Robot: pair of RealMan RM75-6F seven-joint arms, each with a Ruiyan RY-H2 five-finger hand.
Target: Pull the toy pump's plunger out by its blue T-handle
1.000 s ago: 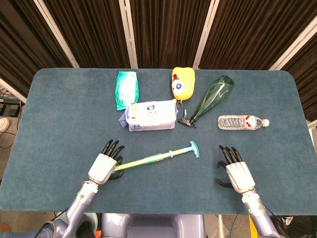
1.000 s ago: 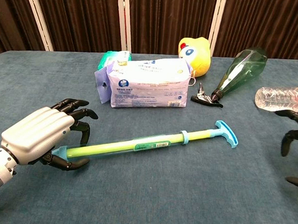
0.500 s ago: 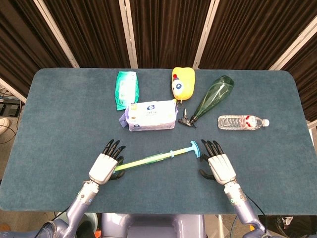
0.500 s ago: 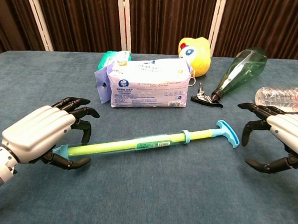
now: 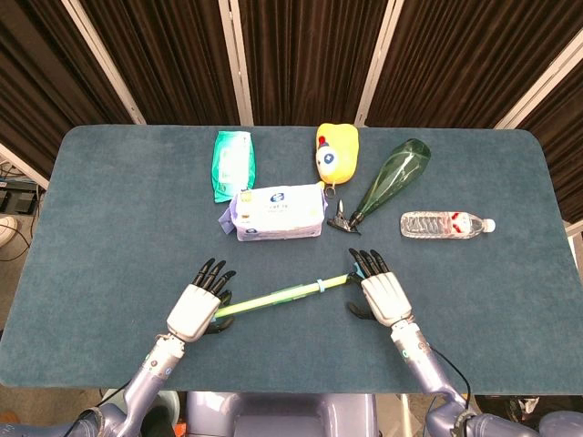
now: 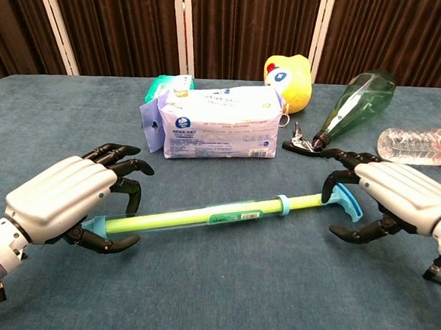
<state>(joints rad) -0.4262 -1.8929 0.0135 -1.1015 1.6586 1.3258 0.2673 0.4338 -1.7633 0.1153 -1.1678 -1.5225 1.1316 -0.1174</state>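
On the dark teal felt-covered table [image 5: 109,218], a white rectangular wet-wipes pack [image 6: 217,123] and a green glass spray bottle [image 6: 355,102] lie behind the long yellow-green toy pump [image 6: 203,216], which lies across the near middle. The left hand [image 6: 67,200] curls around its barrel end, not gripping it. The right hand [image 6: 393,196] arches over the blue plastic T-handle [image 6: 344,202], fingers apart, not clasping it.

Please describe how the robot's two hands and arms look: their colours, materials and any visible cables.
Both the left hand and the right hand have smooth silver-grey shells on the back and glossy black jointed fingers. The wrists and forearms are pale grey metallic segments. A thin dark cable shows near each wrist in the head view. A small dark dot is visible on each shell.
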